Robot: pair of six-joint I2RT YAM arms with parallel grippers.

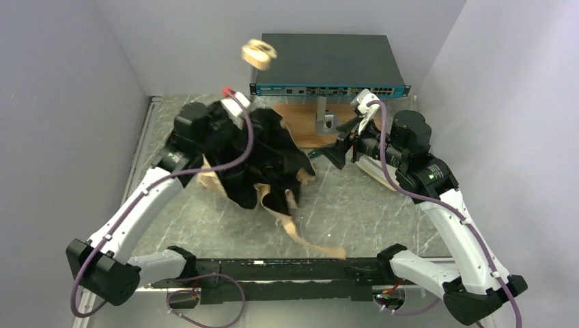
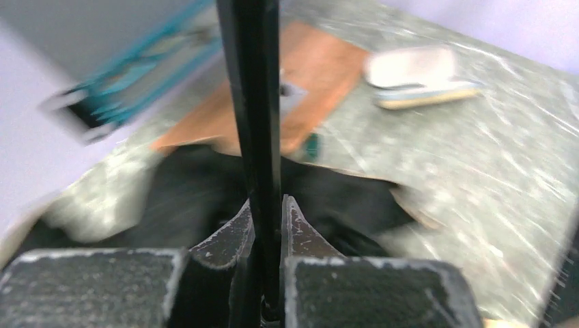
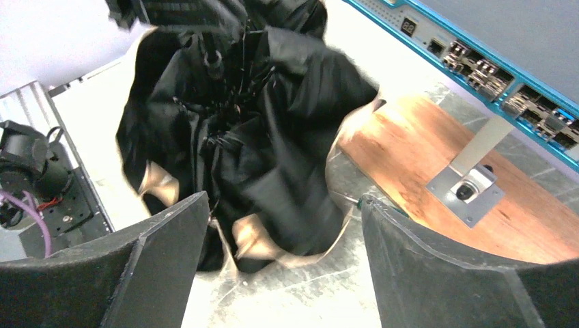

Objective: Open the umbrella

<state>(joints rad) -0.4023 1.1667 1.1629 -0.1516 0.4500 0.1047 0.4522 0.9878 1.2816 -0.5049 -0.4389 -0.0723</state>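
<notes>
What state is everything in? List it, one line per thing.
umbrella: partly open, fabric slack and crumpled, black lining showing.
left gripper: shut on the umbrella's shaft.
right gripper: open, empty, facing the umbrella.
sleeve: lying flat on the table.

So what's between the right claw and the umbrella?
Bare table lies between the right gripper and the umbrella in the right wrist view; the top view adds a small green piece.

- umbrella (image 1: 270,167): not open, canopy crumpled, black lining facing out, beige fabric at edges
- held bunched above worktop (image 1: 355,205), left of centre
- black shaft (image 2: 256,102) pinched in left claw (image 2: 267,215)
</notes>
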